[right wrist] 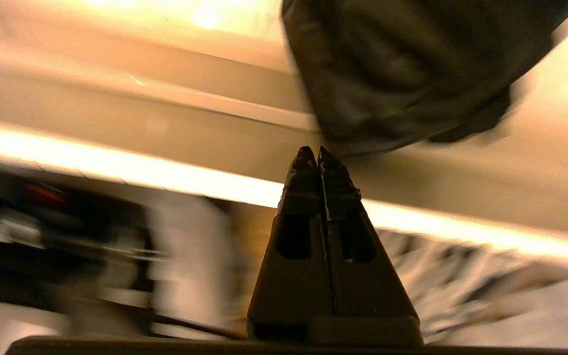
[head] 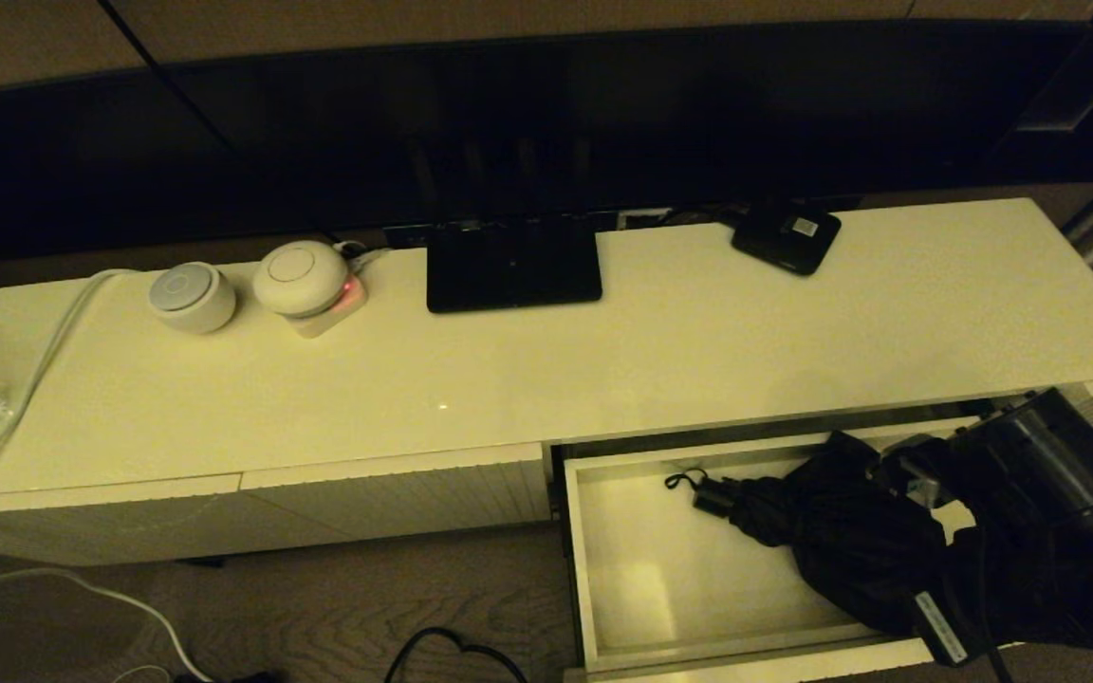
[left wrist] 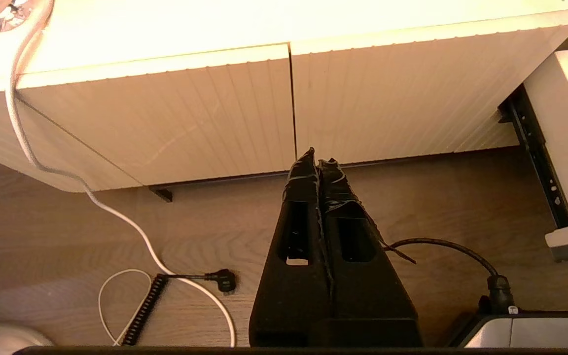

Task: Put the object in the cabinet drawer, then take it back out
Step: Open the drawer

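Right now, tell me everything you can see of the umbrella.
The umbrella is a black compact folding one, with loose, bunchy fabric. It lies inside the open cabinet drawer, in its right part, handle pointing left with the thin wrist loop trailing on the drawer floor. The right gripper, fingers closed and empty, is beside the fabric; whether it touches it is unclear.

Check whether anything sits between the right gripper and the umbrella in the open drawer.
Nothing visible does. The umbrella lies in the open drawer, uncovered. The right gripper, fingers shut, sits just short of its fabric.
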{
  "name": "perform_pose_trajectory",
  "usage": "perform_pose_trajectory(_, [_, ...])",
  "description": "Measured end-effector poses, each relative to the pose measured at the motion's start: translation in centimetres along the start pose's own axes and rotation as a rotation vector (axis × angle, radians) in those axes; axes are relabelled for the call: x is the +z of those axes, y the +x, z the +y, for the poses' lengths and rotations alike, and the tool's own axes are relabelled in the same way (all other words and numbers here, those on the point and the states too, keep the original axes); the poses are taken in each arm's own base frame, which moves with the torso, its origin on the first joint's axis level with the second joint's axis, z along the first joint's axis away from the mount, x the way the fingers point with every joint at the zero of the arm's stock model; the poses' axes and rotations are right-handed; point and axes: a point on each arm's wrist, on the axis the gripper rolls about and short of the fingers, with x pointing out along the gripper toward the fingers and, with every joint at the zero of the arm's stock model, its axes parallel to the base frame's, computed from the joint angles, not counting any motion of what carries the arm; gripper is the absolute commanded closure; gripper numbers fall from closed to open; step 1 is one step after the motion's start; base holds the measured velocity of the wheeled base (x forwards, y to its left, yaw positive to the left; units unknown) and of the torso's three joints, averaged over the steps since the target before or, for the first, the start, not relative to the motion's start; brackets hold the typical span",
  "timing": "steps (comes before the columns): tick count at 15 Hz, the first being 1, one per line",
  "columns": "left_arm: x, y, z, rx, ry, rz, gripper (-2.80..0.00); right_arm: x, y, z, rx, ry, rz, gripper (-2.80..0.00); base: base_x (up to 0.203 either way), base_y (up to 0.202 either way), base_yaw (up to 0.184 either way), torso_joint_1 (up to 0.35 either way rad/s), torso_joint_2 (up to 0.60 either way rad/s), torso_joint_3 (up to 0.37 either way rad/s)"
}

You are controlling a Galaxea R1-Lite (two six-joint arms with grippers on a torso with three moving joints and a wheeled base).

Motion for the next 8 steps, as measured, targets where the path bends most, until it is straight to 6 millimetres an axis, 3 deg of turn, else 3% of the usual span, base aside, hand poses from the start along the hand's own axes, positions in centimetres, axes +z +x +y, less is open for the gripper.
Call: perform_pose_trajectory(8, [0.0, 0.0, 0.0, 0.0, 0.0, 0.0, 0.0, -0.7, -1.4, -3.6, -0.113, -0.994, 0.003, 0.0, 0.0, 0.0, 0.0, 0.0, 0.0, 0.0])
